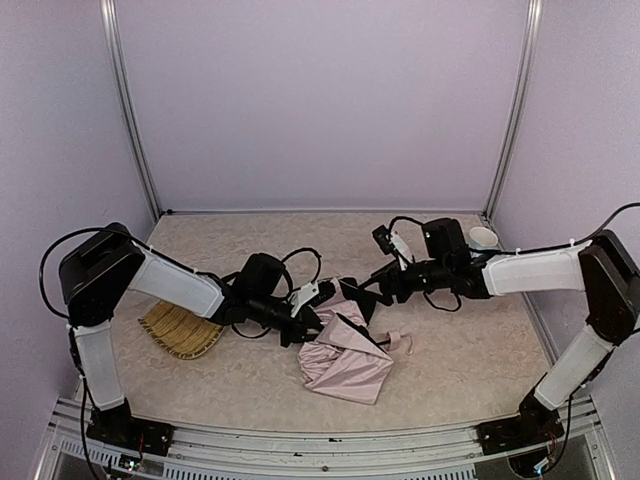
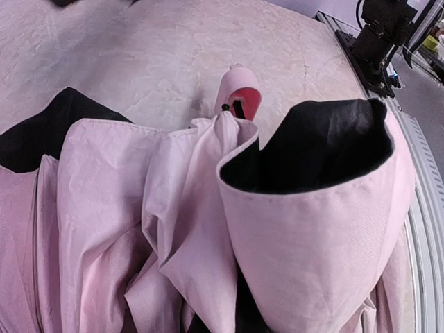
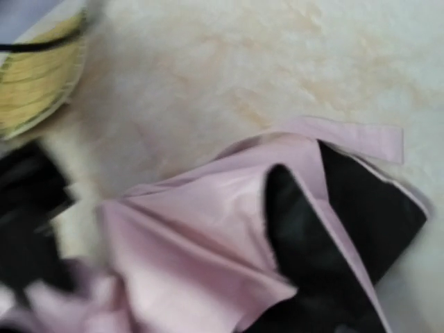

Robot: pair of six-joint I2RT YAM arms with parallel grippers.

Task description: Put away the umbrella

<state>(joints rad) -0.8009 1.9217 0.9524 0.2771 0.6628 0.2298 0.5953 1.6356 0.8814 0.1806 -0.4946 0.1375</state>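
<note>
The umbrella (image 1: 348, 362) lies half collapsed on the table's middle, pale pink canopy crumpled, black lining showing at its far edge. Its small whitish handle (image 1: 401, 340) points right. My left gripper (image 1: 303, 325) reaches in from the left and grips the canopy's left end. In the left wrist view, bunched pink folds of the umbrella (image 2: 180, 229) hide the jaws, with the handle (image 2: 238, 94) beyond. My right gripper (image 1: 372, 288) hovers at the black far edge. The right wrist view is blurred; it shows the umbrella (image 3: 208, 236) below and no fingers.
A woven straw tray (image 1: 180, 330) lies at the left under my left arm, and its edge shows as a yellow tray (image 3: 35, 76) in the right wrist view. A small white bowl (image 1: 484, 237) stands at the back right corner. Metal rails line the table's near edge.
</note>
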